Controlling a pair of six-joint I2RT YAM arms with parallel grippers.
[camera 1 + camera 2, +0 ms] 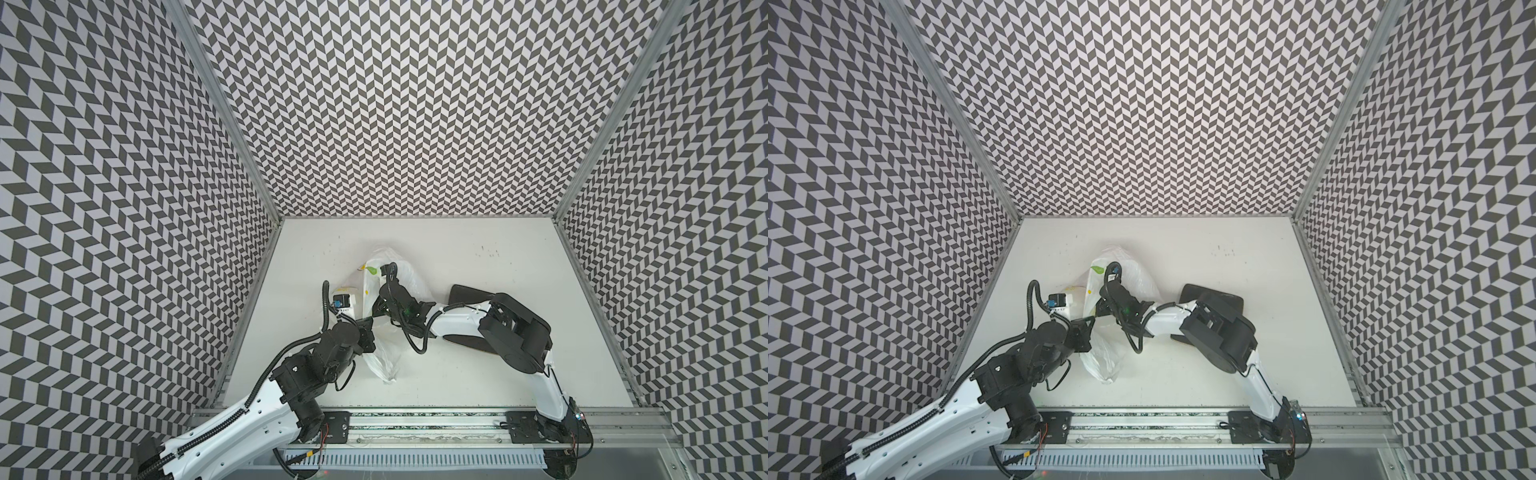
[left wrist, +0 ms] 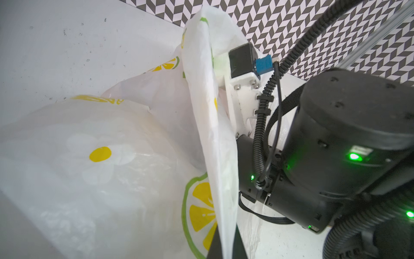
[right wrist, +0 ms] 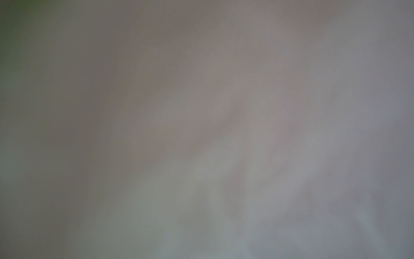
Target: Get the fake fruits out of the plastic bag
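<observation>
One translucent white lemon-printed plastic bag (image 1: 384,361) lies long axis far-to-near; left gripper (image 1: 369,325) pinches its film, right gripper (image 1: 377,308), seemingly inside, jaws untellable.

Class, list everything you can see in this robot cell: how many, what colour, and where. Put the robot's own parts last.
plastic bag: one, translucent white with lemon-slice prints, middle of the table.
fake fruits: none visible outside the plastic bag; its contents are hidden by the film.
plate: one, dark, right of the plastic bag, partly under the right arm.
table: one, white, lightly speckled.
walls: three, grey-and-white chevron, around the table.
rail: one, metal, along the front edge.
left arm: one, white and black, front left.
right arm: one, white and black, front right.
left gripper: black, shut on the plastic bag's edge.
right gripper: black, reaching into the plastic bag, tips hidden.
</observation>
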